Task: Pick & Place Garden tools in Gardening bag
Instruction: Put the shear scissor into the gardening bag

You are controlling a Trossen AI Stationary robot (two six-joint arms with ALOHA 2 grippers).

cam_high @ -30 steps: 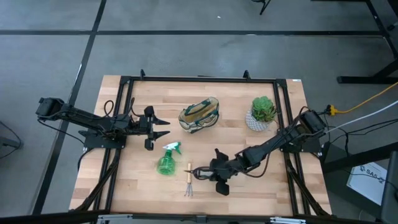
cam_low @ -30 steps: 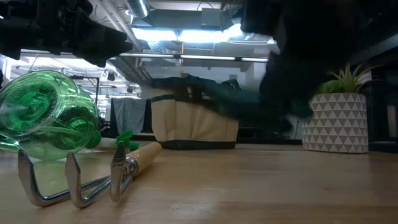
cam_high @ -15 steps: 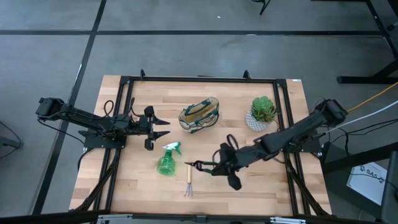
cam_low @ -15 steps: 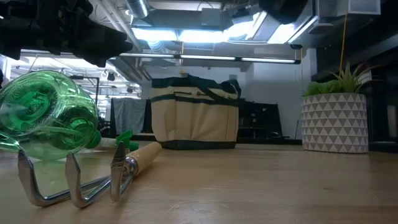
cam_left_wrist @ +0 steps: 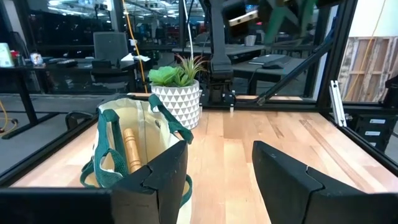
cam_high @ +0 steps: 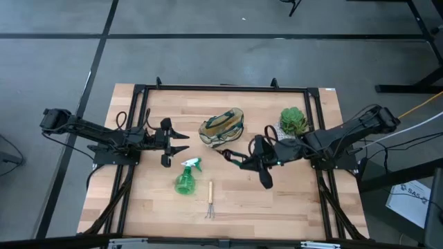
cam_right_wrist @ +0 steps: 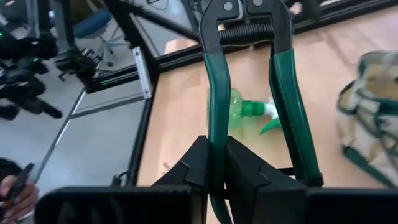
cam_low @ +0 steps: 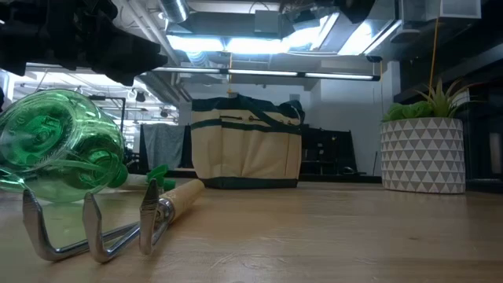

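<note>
My right gripper (cam_high: 248, 161) is shut on the black pruning shears with green handles (cam_high: 232, 155), in the air to the right of and a little nearer than the beige gardening bag (cam_high: 222, 128). The bag stands upright at the table's far middle, with a wooden handle (cam_left_wrist: 129, 149) inside it. The green spray bottle (cam_high: 185, 178) lies on its side. The small rake (cam_high: 210, 200) lies flat near it, at the near middle. My left gripper (cam_high: 181, 142) is open and empty, left of the bag. My right gripper pinches one green handle of the shears (cam_right_wrist: 214, 134) between its two fingers (cam_right_wrist: 245, 174), near that handle's free end. The other handle (cam_right_wrist: 292, 118) runs free beside them. The fingers come about level from the table's right. The shears stick out ahead of them, lifted clear, head (cam_right_wrist: 245, 12) toward the bag.
A leafy plant in a white patterned pot (cam_high: 293, 124) stands at the far right, close behind my right arm. A black frame rail (cam_high: 221, 88) runs round the table. Bare wood lies along the near right (cam_high: 291, 207).
My right gripper has risen from beside the rake with the shears and carried them toward the table's far edge and the bag. The shears are now lifted clear. The rake and spray bottle have stayed in place.
</note>
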